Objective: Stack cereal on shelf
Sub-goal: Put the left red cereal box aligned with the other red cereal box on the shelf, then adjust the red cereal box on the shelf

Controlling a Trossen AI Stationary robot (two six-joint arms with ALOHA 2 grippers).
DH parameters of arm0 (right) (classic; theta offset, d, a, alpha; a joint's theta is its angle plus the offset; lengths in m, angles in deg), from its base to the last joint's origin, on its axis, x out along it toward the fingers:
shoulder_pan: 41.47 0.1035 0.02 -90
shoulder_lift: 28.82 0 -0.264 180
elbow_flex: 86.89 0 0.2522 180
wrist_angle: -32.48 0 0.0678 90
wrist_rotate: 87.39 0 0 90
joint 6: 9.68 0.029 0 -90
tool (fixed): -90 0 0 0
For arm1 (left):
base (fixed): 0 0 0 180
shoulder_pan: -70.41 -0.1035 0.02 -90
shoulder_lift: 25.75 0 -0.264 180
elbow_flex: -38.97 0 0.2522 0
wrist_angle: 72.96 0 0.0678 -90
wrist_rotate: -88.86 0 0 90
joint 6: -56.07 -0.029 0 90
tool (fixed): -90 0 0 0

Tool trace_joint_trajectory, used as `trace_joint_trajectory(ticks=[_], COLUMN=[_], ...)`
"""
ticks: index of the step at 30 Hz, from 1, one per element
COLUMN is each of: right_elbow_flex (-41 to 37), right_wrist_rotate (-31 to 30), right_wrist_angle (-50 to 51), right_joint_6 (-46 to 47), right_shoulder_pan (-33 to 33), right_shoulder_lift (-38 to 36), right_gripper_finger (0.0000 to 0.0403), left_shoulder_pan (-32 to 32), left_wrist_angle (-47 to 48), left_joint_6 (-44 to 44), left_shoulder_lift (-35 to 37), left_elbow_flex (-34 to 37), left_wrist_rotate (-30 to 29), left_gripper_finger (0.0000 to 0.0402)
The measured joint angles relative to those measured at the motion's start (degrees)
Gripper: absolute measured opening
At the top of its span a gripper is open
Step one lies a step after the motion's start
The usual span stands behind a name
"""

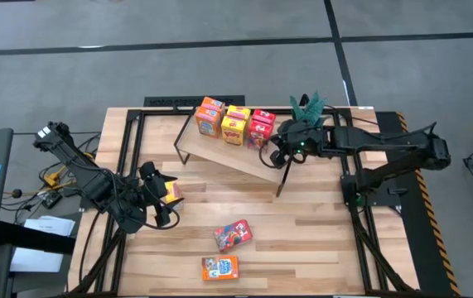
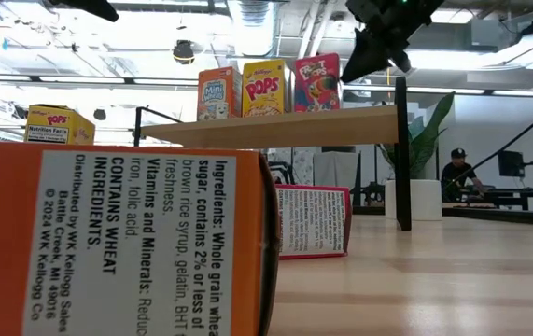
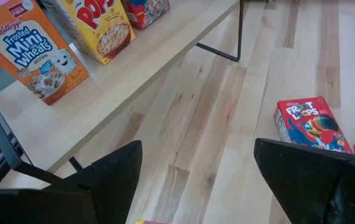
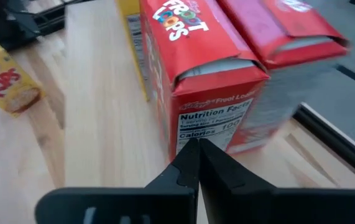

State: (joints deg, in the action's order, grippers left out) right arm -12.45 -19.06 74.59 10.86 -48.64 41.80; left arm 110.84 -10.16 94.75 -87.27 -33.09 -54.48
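- On the shelf point(image 1: 219, 149) six cereal boxes stand upright in three pairs: orange Mini-Wheats boxes point(image 1: 210, 117), yellow Pops boxes point(image 1: 236, 125), red Froot Loops boxes point(image 1: 261, 127).
- The right gripper point(image 1: 279, 147) sits just beside a red box's end, its fingers point(image 4: 193, 163) pressed closed on nothing.
- On the tabletop point(image 1: 319, 240), well apart from the shelf, a third Froot Loops box point(image 1: 233, 235) and another orange box point(image 1: 219, 268) lie flat.
- The left gripper point(image 1: 163, 199) hovers over a small yellow box point(image 1: 172, 191), fingers point(image 3: 112, 177) spread wide, empty.

Dark jointed arms, black cables, wedge-shaped fingers point(image 3: 301, 174)
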Motion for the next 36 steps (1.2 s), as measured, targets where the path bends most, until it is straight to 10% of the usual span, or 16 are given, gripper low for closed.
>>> trace_joint_trajectory(ticks=[36], right_elbow_flex=[2.8], right_wrist_rotate=[-3.7], right_wrist_angle=[1.5], right_joint_6=[-5.6], right_shoulder_pan=[-4.6], right_shoulder_lift=[-1.0], right_gripper_finger=[0.0048], left_shoulder_pan=[0.0], left_wrist_angle=[0.0], left_joint_6=[0.9], left_shoulder_lift=[0.0], left_elbow_flex=[0.0], left_wrist_rotate=[-2.5], left_gripper_finger=[0.0300])
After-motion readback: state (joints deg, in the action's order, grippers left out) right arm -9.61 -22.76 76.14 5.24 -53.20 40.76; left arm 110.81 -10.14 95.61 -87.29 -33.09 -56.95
